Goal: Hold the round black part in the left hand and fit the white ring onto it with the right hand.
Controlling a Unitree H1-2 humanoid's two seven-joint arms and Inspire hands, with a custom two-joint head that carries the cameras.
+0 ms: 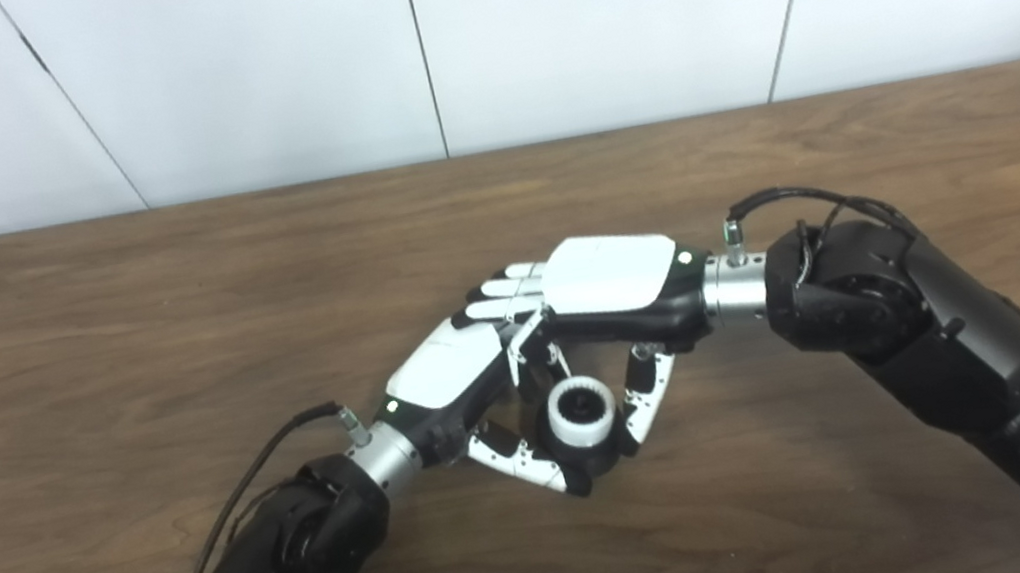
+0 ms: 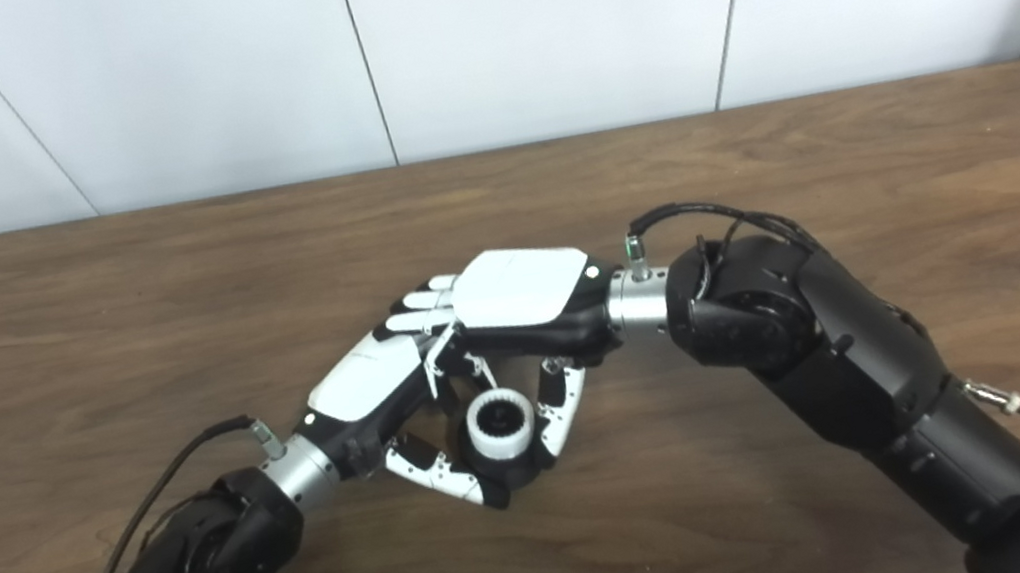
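Left hand (image 1: 448,377) grasps the round black part (image 1: 595,451) at mid-table (image 1: 169,307), thumb beneath it. The white ring (image 1: 582,414) sits on top of that part. Right hand (image 1: 616,286) closes on the ring from the right, its fingers overlapping the left hand's.

A lab or test room, by the look of it: a wood-grain table (image 1: 169,307) with rounded far corners, set against plain white wall panels (image 1: 590,12).
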